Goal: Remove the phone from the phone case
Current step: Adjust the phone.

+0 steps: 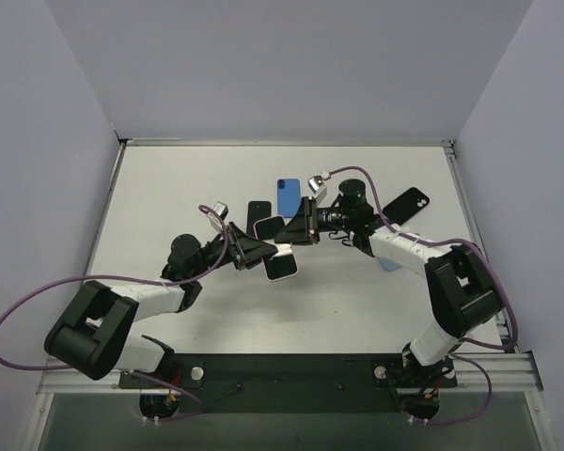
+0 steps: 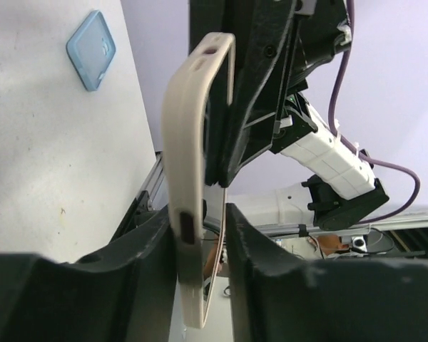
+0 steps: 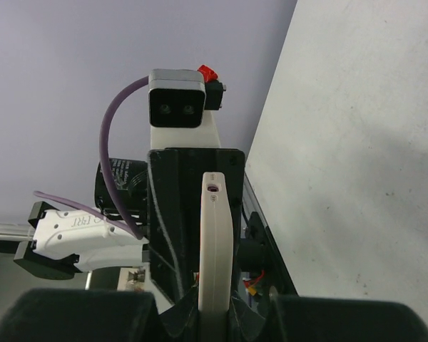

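Holding phone case (image 2: 180, 164) between left gripper (image 2: 201, 231), right gripper (image 3: 215, 310)

Odds and ends on my white table (image 1: 169, 188)
Blue phone (image 1: 288, 197) at twelve o'clock, black phone (image 1: 257, 213) just beside it at eleven, second black phone (image 1: 406, 205) at two, pale blue case (image 2: 91, 50) at four.

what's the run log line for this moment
two-arm hold | left gripper: closing on phone case | right gripper: shut on phone case | position: held above table | extraction: cannot tell
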{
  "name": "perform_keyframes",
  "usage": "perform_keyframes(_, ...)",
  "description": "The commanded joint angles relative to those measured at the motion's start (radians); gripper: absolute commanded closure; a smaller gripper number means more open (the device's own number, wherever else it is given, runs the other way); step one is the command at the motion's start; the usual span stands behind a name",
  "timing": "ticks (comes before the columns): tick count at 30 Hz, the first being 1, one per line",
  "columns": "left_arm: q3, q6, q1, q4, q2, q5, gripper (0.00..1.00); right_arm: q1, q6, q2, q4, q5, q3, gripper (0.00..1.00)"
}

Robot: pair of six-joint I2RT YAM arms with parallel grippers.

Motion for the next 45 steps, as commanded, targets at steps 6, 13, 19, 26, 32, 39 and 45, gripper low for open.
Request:
perform_keyframes(6, 0.018, -0.063, -0.001, 0.175, 0.025, 0.005, 1.00, 0.055, -0.274, -0.017, -0.369, 0.025, 0.145, 1.00)
perform_keyframes(13, 0.027, -0.075, 0.050, 0.153, -0.006, 0.007, 1.00, 0.006, -0.425, -0.099, -0.700, 0.202, 0.213, 0.44)
perform_keyframes(19, 0.038, -0.076, 0.114, 0.082, -0.066, 0.001, 1.00, -0.038, -0.395, -0.181, -0.689, 0.222, 0.152, 0.41)
perform_keyframes(26, 0.070, -0.064, 0.136, 0.035, -0.084, 0.002, 1.00, -0.009, -0.181, -0.187, -0.384, 0.156, 0.049, 0.43)
perform_keyframes(32, 0.077, -0.093, 0.139, 0.078, -0.058, 0.001, 1.00, 0.077, -0.038, -0.131, -0.156, 0.124, 0.037, 0.51)
perform_keyframes(39, 0.089, -0.095, 0.148, 0.051, -0.066, -0.002, 1.00, 0.095, 0.148, -0.075, 0.155, 0.121, -0.011, 1.00)
perform_keyframes(45, 0.124, -0.101, 0.148, 0.031, -0.069, 0.001, 0.69, 0.110, 0.128, -0.066, 0.159, 0.092, 0.012, 1.00)
